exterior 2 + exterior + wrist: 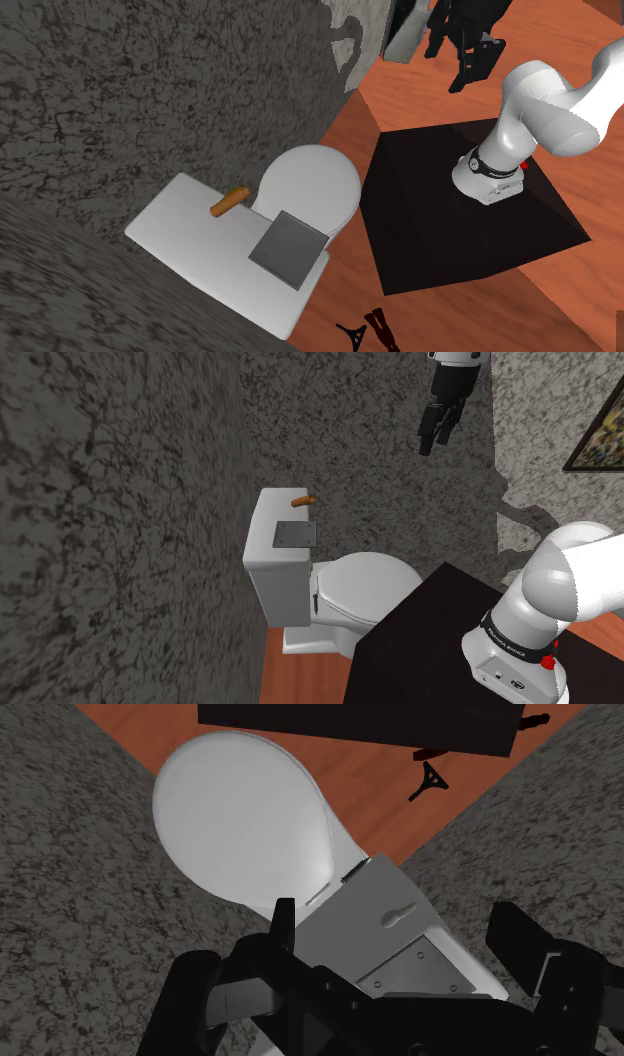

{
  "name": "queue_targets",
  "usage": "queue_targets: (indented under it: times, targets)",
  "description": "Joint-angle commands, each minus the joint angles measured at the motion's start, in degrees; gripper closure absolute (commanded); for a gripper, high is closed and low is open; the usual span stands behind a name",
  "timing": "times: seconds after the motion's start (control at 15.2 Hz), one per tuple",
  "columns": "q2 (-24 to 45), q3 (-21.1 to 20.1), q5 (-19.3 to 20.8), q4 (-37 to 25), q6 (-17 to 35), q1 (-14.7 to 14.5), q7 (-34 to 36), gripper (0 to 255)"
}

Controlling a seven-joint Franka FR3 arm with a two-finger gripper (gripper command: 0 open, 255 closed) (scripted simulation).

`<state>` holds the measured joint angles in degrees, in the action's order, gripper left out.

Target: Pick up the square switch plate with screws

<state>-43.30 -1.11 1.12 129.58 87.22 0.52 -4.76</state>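
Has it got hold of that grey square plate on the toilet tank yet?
Not yet. Nothing looks done: the grey plate lies flat on the toilet tank lid. In hand: the gripper hangs open high above it, holding nothing. Left: descend, close on the plate, lift.

The flat square switch plate (296, 534) is showing plain mid-grey against the tank lid (270, 512), which is reading a dull greyish white on the glossy white toilet (365, 587). The small stick-shaped piece (303, 500) near one end of that lid is glowing orange-brown. The rough walls (120, 502) are carrying a mottled charcoal-and-grey stone pattern, and the floor (300, 677) is showing warm reddish-brown. The box stand (420, 622) is showing solid black, the arm (570, 577) white with dark joints, the two-finger gripper (434, 444) all black
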Motion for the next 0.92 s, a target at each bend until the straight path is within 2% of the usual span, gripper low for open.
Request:
queue_targets:
  times: [0.0, 0.53, 0.86]
  targets:
    - [0.0, 0.0, 0.0, 0.0, 0.0, 0.0, 0.0, 0]
    - [0.7, 7.2, -11.4, 15.8, 21.3, 0.2, 0.3, 0]
    - [5.4, 11.7, -21.4, 23.1, 35.8, -2.4, -2.9, 0]
